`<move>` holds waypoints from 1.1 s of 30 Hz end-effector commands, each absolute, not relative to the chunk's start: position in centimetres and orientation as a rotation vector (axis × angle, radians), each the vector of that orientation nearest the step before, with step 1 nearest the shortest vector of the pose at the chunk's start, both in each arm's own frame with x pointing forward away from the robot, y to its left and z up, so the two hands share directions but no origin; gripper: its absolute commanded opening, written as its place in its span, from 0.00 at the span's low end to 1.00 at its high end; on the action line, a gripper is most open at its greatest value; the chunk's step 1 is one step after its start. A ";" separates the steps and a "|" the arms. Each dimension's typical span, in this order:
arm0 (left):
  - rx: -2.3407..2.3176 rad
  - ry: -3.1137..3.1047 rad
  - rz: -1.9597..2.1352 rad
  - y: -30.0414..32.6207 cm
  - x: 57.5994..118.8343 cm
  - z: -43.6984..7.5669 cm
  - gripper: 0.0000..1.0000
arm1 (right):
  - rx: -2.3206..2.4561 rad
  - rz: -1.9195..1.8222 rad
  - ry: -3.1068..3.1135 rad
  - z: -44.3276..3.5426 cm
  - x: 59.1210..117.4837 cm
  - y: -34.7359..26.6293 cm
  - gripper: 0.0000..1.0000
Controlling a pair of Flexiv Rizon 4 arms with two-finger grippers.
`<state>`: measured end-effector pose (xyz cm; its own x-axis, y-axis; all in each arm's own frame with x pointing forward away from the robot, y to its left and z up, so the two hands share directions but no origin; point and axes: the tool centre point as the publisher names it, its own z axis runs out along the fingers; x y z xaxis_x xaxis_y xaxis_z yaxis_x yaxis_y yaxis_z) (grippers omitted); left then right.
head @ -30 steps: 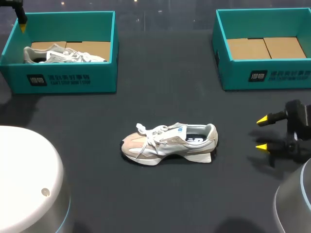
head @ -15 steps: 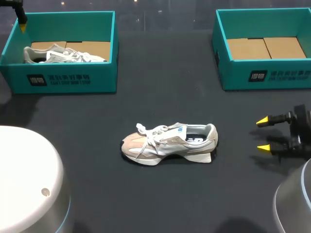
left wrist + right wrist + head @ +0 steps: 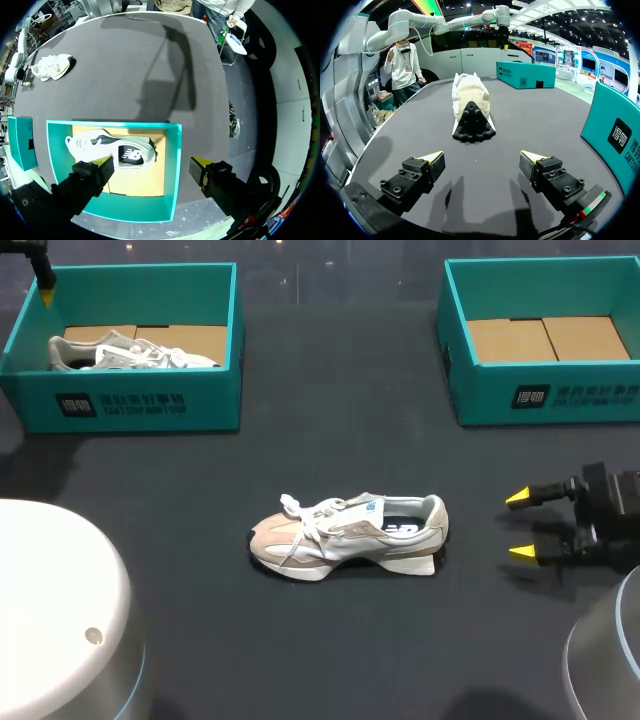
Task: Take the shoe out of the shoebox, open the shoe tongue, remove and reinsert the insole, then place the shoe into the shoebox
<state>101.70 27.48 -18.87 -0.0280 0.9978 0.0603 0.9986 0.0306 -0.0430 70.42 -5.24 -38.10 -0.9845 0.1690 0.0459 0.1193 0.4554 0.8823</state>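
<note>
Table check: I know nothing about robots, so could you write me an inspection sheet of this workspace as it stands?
Surface: dark table, bare around the middle.
Job's things: one shoe stands on its sole mid-table, toe toward the robot's left; left shoebox holds a second shoe; right shoebox shows only its cardboard floor.
Clutter: nothing seen.
Grippers: left gripper open, hanging above the left shoebox; right gripper open, low over the table at the shoe's heel end, apart from it, tips pointing at it.
Cables: a pale one loops along the robot's arm, clear of the table.
Surroundings: nothing seen reaching over the table.
</note>
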 end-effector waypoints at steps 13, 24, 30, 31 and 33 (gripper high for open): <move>-2.139 -2.201 -0.022 27.5 101.6 -18.8 1.00 | 0.259 1.613 2.621 -38.1 70.3 -3.5 1.00; -2.139 -2.201 -0.022 27.5 101.6 -18.8 1.00 | 0.199 1.618 2.578 -38.5 70.1 -0.5 1.00; -2.139 -2.201 -0.022 27.5 101.6 -18.8 1.00 | 0.181 1.634 2.559 -38.4 70.1 1.1 1.00; -2.139 -2.201 -0.022 27.5 101.6 -18.8 1.00 | 0.182 1.641 2.556 -38.4 70.2 1.3 1.00; -2.139 -2.201 -0.022 27.5 101.6 -18.8 1.00 | 0.179 1.654 2.554 -38.5 70.2 1.8 1.00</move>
<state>101.70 27.49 -18.87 -0.0281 0.9978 0.0602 0.9986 0.0307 -0.0430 69.87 1.14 -38.13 -0.9888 0.1482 -0.0158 0.0462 0.4059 0.9128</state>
